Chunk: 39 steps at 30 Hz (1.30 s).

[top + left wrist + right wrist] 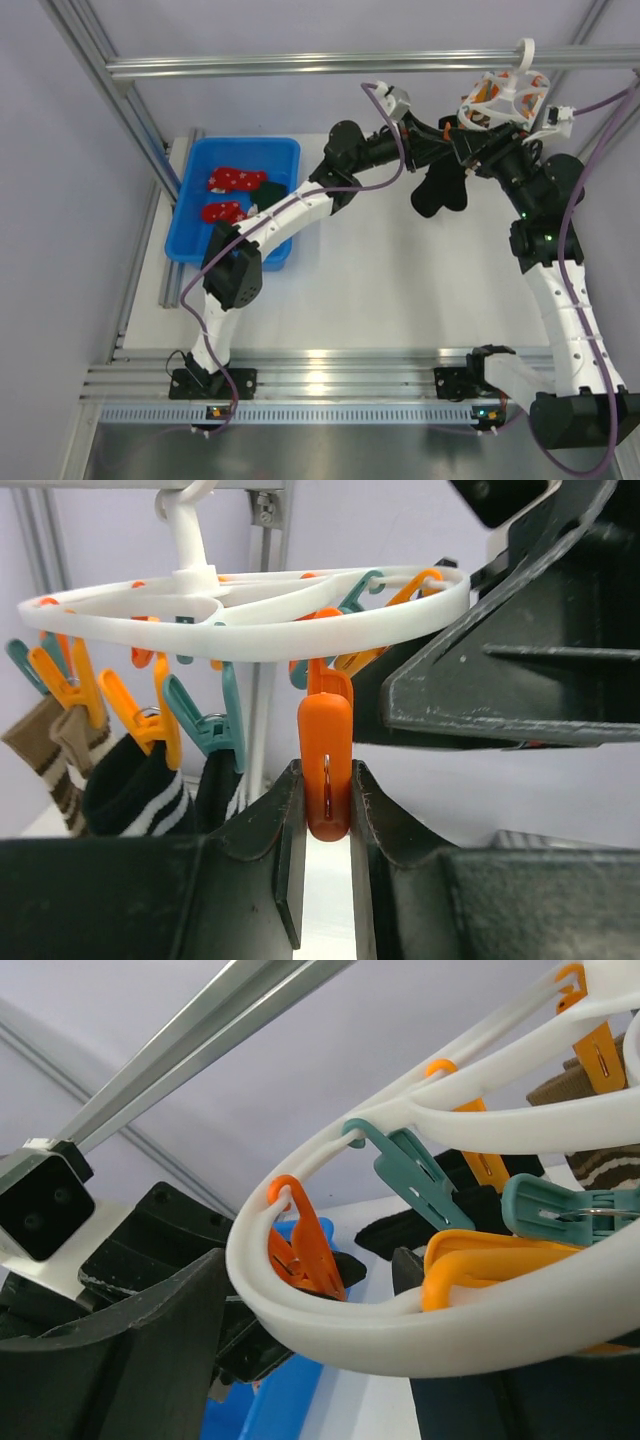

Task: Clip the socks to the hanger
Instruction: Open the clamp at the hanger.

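Observation:
The white hanger (505,95) hangs by its hook from the top rail at the back right. It also shows in the left wrist view (250,630) and the right wrist view (400,1335). My left gripper (450,142) (327,780) is shut on an orange peg (327,750) (305,1250) that dangles from the ring. My right gripper (490,140) (320,1360) is open, its jaws wide apart just under the ring's rim. Red socks (237,179) and a dark green sock (268,192) lie in the blue bin (280,150).
A dark sock (440,190) hangs below the ring. Brown-and-cream striped socks (45,750) and a black white-striped sock (130,790) hang on pegs. Aluminium frame rails (330,63) run across the back and down the left side.

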Tool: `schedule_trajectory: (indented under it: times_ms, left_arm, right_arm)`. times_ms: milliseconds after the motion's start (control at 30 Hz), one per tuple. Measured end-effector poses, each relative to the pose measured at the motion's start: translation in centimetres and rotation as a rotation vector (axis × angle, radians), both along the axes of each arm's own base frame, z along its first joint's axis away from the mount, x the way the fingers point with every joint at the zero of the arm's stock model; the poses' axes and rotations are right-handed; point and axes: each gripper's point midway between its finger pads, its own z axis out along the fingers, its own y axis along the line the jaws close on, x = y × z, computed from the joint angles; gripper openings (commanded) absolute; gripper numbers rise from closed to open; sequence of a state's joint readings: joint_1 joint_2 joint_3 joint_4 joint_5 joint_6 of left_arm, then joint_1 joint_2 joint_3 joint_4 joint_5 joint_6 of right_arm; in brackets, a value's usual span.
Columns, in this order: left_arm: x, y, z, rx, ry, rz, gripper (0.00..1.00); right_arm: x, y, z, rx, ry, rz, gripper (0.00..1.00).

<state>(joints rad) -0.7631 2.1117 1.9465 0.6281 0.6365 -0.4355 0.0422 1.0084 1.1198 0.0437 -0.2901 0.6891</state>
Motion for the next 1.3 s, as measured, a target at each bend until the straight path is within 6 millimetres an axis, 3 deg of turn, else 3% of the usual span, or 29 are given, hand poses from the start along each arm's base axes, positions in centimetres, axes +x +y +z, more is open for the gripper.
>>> schedule_trajectory:
  times_ms: [600,1300]
  left_arm:
    - [0.5,-0.3,0.0,0.080,-0.336,0.211,0.00]
    - [0.8,0.3,0.4,0.054,-0.347,0.238,0.00]
  right_arm:
    - [0.4,0.1,-0.4,-0.067,-0.013,0.019,0.75]
    - [0.0,1.5,0.3,-0.105,-0.100,0.099,0.71]
